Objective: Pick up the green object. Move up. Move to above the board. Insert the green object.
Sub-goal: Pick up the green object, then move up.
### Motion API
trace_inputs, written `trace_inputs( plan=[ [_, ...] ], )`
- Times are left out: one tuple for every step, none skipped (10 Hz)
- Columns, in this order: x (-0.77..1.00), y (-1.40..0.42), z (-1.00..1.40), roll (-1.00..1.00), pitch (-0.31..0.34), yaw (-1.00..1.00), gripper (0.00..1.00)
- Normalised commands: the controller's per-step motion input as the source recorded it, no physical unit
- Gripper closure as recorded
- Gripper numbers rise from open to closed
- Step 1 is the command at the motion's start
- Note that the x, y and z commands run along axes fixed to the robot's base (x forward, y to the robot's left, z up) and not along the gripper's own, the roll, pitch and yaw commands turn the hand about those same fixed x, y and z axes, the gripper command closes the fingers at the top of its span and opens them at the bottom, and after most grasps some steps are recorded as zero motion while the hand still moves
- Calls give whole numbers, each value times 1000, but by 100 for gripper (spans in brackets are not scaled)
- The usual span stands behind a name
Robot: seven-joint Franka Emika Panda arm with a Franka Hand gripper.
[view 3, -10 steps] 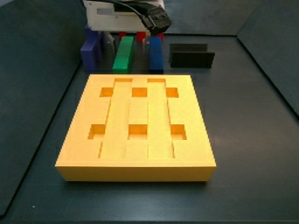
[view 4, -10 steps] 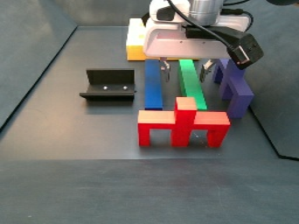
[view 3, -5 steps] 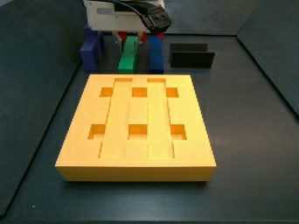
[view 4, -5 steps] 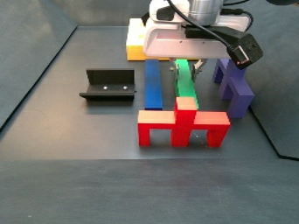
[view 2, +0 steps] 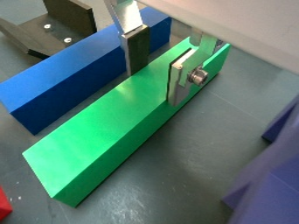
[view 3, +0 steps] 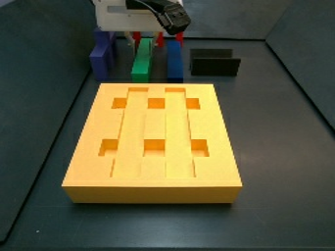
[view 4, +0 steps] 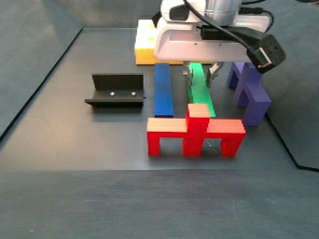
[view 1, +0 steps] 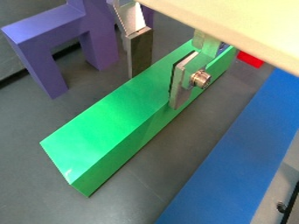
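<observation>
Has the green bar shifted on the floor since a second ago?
Yes. In a side view the green object lies slightly closer to the blue bar than it did, its end at the red piece; the gripper straddles it.

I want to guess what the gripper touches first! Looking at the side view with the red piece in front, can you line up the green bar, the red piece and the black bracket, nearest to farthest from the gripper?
1. The green object: directly under the gripper, between its fingers.
2. The red piece: at the green object's near end, toward the camera.
3. The fixture: farthest, off to the side beyond the blue bar.
</observation>
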Motion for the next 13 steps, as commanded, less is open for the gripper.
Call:
trace_inputs(
  plan=[
    [0, 0, 0, 0, 0, 0, 100],
    [0, 0, 0, 0, 0, 0, 100],
    [0, 0, 0, 0, 0, 0, 100],
    [0, 0, 0, 0, 0, 0, 100],
    [0, 0, 0, 0, 0, 0, 100],
    [0, 0, 0, 0, 0, 0, 100],
    [0, 0, 0, 0, 0, 0, 100],
    [0, 0, 0, 0, 0, 0, 100],
    [0, 0, 0, 0, 0, 0, 100],
    [0, 0, 833, 0, 0, 0, 100],
    [46, 62, 873, 11, -22, -54, 100],
    [-11, 41, 672, -8, 20, -53, 100],
    [17, 21, 261, -42, -9, -27, 100]
  ],
)
